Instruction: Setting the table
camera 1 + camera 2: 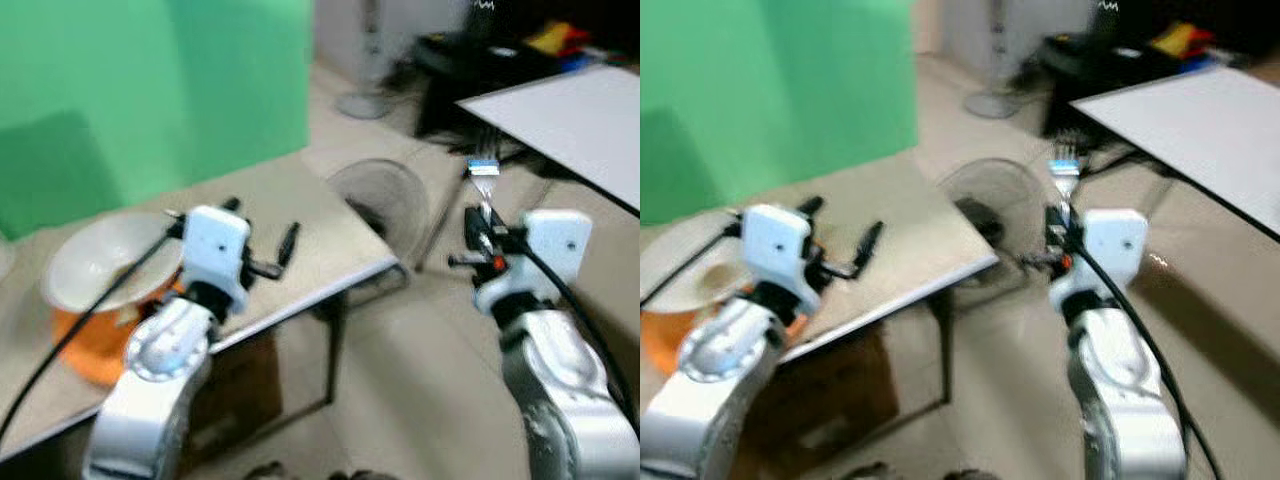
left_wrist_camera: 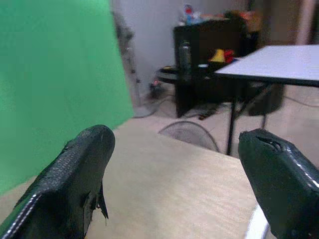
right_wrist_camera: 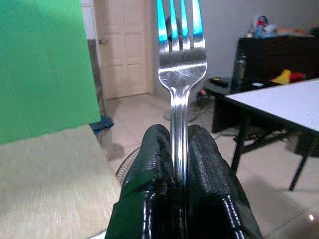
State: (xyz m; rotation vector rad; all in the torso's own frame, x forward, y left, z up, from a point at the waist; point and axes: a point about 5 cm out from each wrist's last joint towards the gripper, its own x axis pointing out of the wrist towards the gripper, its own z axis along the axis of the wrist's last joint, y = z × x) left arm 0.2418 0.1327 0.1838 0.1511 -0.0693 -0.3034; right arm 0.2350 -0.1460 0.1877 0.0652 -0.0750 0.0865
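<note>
My right gripper (image 3: 179, 144) is shut on the handle of a silver fork (image 3: 180, 55), whose tines point forward. It hangs over the floor to the right of the beige table (image 1: 320, 250), with the fork (image 1: 484, 172) sticking out ahead of the wrist. My left gripper (image 1: 262, 225) hovers over the beige table with its fingers (image 2: 75, 169) spread open and nothing between them. A white bowl (image 1: 95, 255) rests on something orange (image 1: 95, 355) at the table's left, just behind my left wrist.
A green screen (image 1: 150, 90) stands behind the beige table. A round fan (image 1: 385, 195) lies on the tiled floor past the table's corner. A white table (image 1: 580, 115) stands at the right, with a black cabinet (image 1: 480, 60) behind it.
</note>
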